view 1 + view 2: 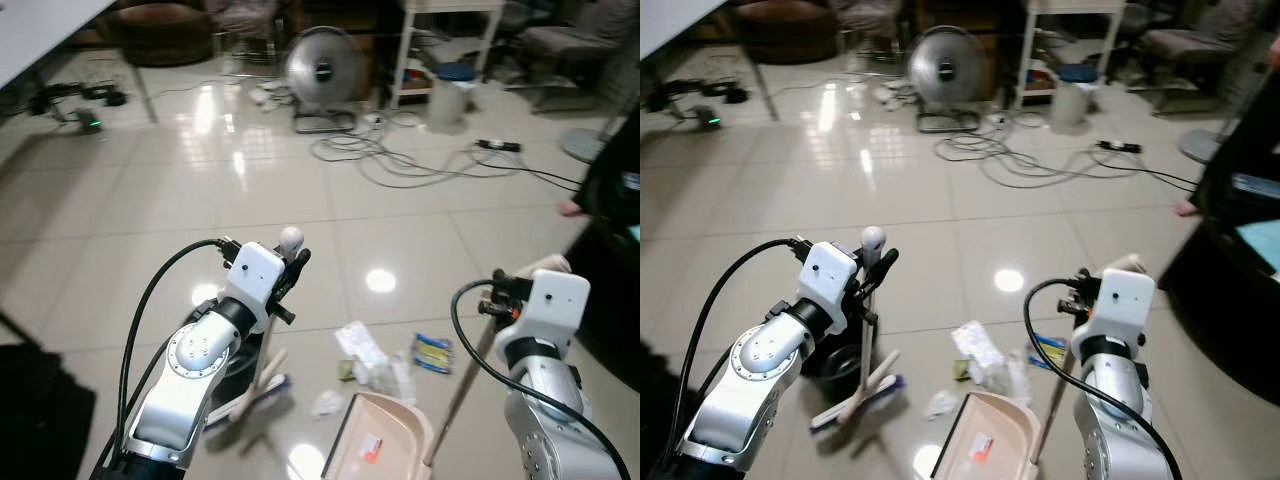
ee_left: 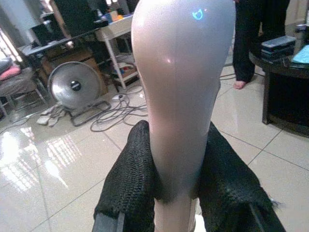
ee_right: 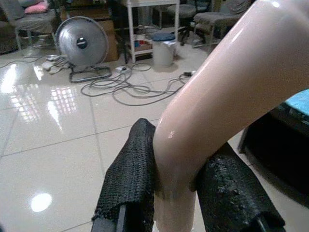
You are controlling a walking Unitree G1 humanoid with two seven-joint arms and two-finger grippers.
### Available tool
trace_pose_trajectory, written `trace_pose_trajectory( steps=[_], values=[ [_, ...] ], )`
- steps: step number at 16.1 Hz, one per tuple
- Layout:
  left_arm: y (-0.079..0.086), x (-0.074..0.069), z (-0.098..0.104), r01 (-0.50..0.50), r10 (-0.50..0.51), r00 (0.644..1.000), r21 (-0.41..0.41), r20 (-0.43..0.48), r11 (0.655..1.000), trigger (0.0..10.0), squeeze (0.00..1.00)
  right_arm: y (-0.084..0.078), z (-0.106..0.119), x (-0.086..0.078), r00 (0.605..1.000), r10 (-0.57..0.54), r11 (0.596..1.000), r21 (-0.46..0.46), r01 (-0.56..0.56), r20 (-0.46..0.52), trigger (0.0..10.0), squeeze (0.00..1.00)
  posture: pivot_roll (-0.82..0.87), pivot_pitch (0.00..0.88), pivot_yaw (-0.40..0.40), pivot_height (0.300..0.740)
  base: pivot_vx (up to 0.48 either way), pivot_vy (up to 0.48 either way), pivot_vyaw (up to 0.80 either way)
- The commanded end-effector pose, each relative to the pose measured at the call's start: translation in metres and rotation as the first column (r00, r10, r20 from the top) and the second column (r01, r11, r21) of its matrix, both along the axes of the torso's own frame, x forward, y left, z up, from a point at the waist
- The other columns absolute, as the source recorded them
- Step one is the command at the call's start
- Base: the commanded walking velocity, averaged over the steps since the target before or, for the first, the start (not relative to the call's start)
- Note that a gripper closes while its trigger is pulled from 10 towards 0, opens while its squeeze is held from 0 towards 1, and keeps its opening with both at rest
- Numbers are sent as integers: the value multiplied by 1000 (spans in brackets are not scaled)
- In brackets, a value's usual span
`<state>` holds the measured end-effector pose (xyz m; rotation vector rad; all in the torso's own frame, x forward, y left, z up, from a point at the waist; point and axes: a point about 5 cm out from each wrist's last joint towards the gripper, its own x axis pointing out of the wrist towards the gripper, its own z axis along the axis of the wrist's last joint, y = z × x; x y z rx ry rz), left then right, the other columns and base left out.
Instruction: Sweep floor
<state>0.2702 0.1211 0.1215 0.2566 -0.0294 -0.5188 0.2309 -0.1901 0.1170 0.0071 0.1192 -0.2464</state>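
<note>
My left gripper (image 1: 292, 262) is shut on the pale broom handle (image 2: 181, 96), just below its rounded top. The broom's head (image 1: 255, 395) rests on the tiled floor under that arm. My right gripper (image 3: 178, 140) is shut on the curved top of the beige dustpan's long handle (image 1: 470, 375). The dustpan (image 1: 385, 440) sits on the floor between my arms. Just beyond its far side lies litter: crumpled white plastic (image 1: 365, 352), a blue and yellow wrapper (image 1: 432, 352) and a small white scrap (image 1: 325, 403).
A round fan (image 1: 322, 70) stands at the back, with loose cables (image 1: 400, 155) and a power strip (image 1: 498, 146) on the floor nearby. A white bin (image 1: 447, 100) sits by a white shelf. A person's foot (image 1: 572, 207) and a dark low table (image 1: 610, 300) are on the right.
</note>
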Motion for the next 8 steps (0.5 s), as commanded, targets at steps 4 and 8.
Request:
trace_pose_trajectory(
  steps=[4,8],
  values=[
    [0,3,6,-33,33,998,1,44,999,10000,0,-4,13,12,999,45,994,-102,-43,12,10000,0,-35,0,-10,740,0,-364,0],
    [9,2,3,-129,129,992,7,16,992,10000,0,2,19,25,993,114,987,-116,-109,33,10000,0,-2,13,-56,740,0,-246,0]
  ],
)
